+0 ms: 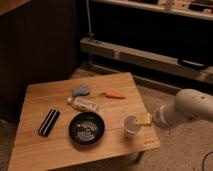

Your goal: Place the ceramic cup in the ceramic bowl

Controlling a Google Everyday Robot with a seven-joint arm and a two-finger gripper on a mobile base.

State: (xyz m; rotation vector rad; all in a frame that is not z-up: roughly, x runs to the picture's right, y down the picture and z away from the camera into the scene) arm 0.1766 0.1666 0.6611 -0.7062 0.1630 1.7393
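We judge the task barely begun: the ceramic cup (131, 125) seems to stand on the table (45, 95) below the gripper (143, 119), whose hold we cannot tell, with the ceramic bowl (86, 128) to the left of the cup, so lifting and placing remain.

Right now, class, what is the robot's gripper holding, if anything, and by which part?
It cannot be told. The gripper is above the ceramic cup's rim, and the cup stands on the table; a grip does not show.
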